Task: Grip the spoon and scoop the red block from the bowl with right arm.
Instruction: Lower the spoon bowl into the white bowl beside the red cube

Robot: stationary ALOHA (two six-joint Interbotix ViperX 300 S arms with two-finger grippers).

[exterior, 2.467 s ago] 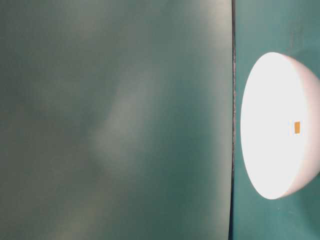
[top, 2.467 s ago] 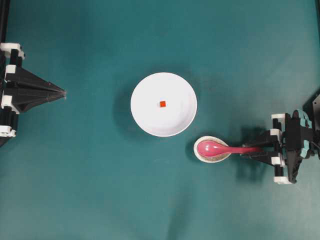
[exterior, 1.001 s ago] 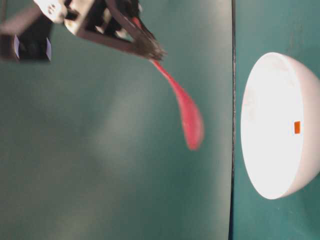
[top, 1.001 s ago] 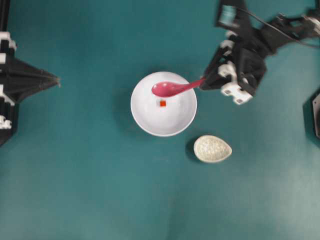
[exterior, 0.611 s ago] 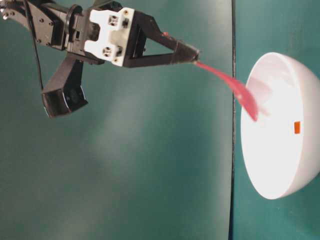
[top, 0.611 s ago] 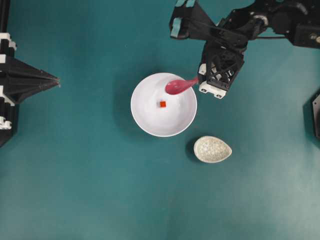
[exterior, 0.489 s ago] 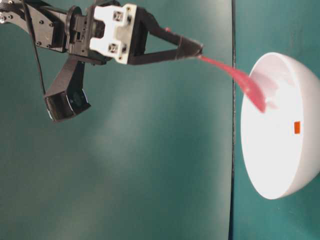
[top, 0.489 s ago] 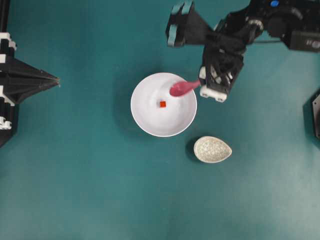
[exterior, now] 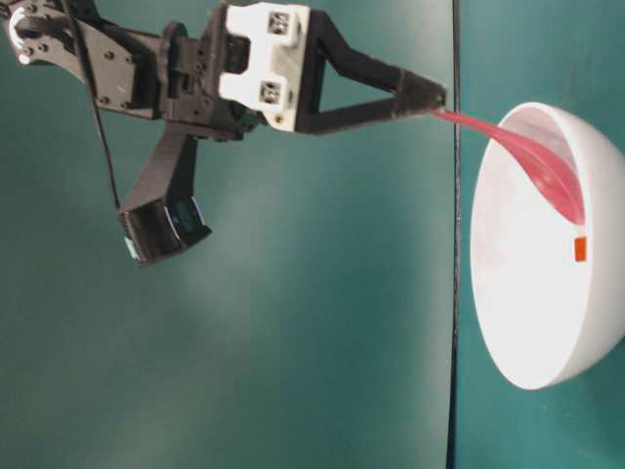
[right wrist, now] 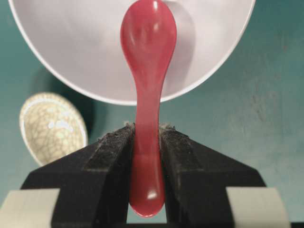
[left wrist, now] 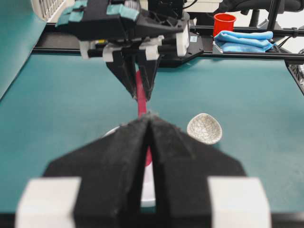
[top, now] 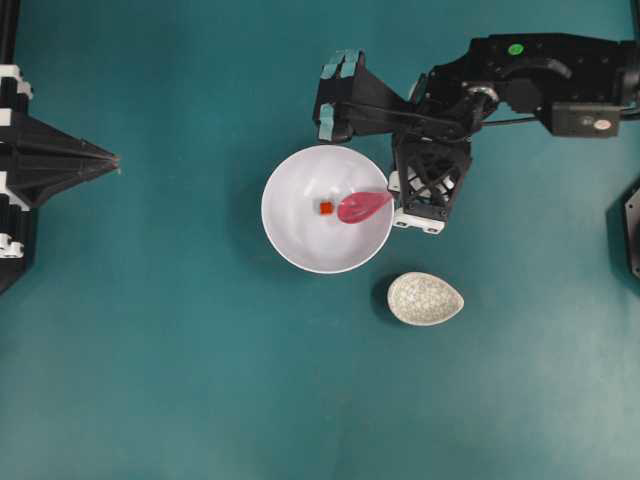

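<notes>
**Spoon lowered into bowl, block beside its scoop**

Nearest in the left wrist view, the left arm's black end effector point(left wrist: 148, 124) has its two fingers pressed together with nothing between them. Beyond it, the right arm's black end effector point(right wrist: 147, 137) is clamped on the straight handle of the glossy pink-red plastic spoon point(top: 363, 206), jaws pressing both sides of the handle just above its end. The handle slopes down over the rim of the large round white bowl point(top: 290, 240), and the oval scoop lies inside the bowl. The tiny red-orange cube block point(top: 325, 207) sits on the bowl's floor just beside the tip of the scoop; whether they touch cannot be told from the overhead view. On the teal tabletop point(top: 180, 350) near the bowl, apart from it, stands a small egg-shaped crackle-glazed grey-white dish point(top: 426, 298). Farthest back, a red cup point(left wrist: 224, 23) and a folded blue cloth point(left wrist: 244, 41) sit behind the tabletop.
</notes>
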